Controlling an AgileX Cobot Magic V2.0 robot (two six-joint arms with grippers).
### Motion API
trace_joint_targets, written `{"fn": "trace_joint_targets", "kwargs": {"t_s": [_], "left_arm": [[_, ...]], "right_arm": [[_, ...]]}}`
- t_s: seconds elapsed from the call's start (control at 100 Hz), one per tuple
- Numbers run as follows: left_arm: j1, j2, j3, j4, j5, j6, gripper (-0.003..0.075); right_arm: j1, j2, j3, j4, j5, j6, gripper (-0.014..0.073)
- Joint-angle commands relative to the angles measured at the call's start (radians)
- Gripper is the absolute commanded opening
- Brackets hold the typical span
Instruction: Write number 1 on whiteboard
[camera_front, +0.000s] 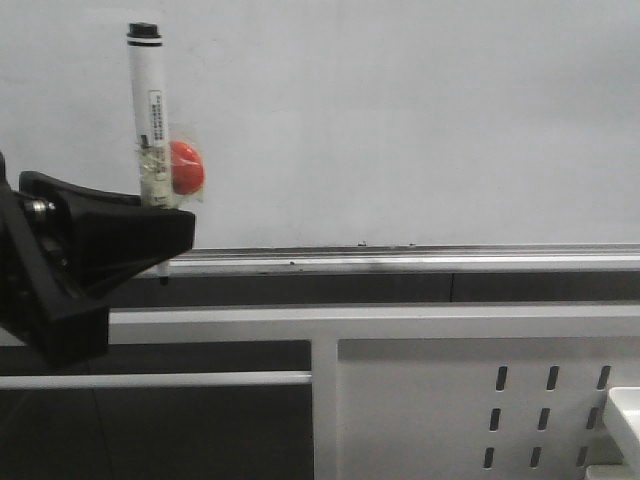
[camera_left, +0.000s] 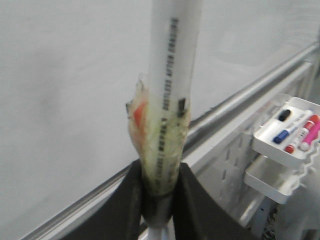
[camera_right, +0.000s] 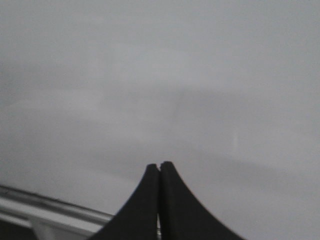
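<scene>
The whiteboard (camera_front: 400, 120) fills the upper front view, with its silver tray rail (camera_front: 400, 262) along the lower edge. My left gripper (camera_front: 165, 212) is at the left, shut on a white marker pen (camera_front: 148, 100) that stands upright with its black cap on top. A red ball (camera_front: 186, 166) is taped to the pen. In the left wrist view the pen (camera_left: 172, 60) is clamped between the left gripper's (camera_left: 160, 172) black fingers, close to the board (camera_left: 60, 100). My right gripper (camera_right: 159, 164) is shut and empty, facing the board (camera_right: 160, 65). The number 1 is out of view.
Below the rail is a white perforated metal panel (camera_front: 470, 400) and a horizontal bar (camera_front: 150, 379). A white tray (camera_left: 295, 152) with several markers hangs on that panel, with a second tray (camera_left: 272, 182) under it. A tray corner (camera_front: 625, 410) shows at the right edge.
</scene>
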Motion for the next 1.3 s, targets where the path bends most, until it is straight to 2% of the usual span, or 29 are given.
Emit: {"fn": "trace_joint_targets", "kwargs": {"t_s": [0.0, 0.16, 0.31, 0.36, 0.43, 0.55, 0.62, 0.89, 1.29], "left_arm": [[-0.004, -0.027, -0.014, 0.064, -0.161, -0.009, -0.0020], [-0.004, -0.063, -0.026, 0.176, -0.051, -0.030, -0.0020], [-0.004, -0.142, -0.082, 0.351, 0.193, -0.095, -0.0020], [-0.011, -0.173, -0.108, 0.413, 0.290, -0.133, -0.0020], [-0.029, -0.219, -0.143, 0.467, 0.429, -0.171, -0.0020], [-0.082, -0.280, -0.193, 0.521, 0.625, -0.176, -0.0020], [-0.126, -0.299, -0.218, 0.529, 0.700, -0.176, -0.0020], [-0.307, -0.307, -0.314, 0.556, 0.960, -0.176, -0.0020], [-0.316, -0.307, -0.357, 0.554, 0.945, -0.176, -0.0020]], "right_arm": [[0.089, 0.040, -0.061, 0.102, -0.025, -0.166, -0.0069], [0.349, 0.152, -0.083, 0.096, 0.050, -0.220, -0.0069], [0.537, 0.291, -0.087, -0.023, 0.087, -0.219, -0.0063], [0.578, 0.331, -0.087, -0.023, 0.071, -0.219, -0.0027], [0.634, 0.365, -0.089, -0.023, 0.043, -0.219, 0.0101], [0.707, 0.411, -0.092, -0.047, -0.026, -0.219, 0.0459], [0.738, 0.437, -0.096, -0.064, -0.071, -0.219, 0.0542], [0.804, 0.575, -0.192, -0.073, -0.087, -0.219, 0.0435], [0.804, 0.639, -0.240, -0.075, -0.025, -0.219, 0.0431]]}}
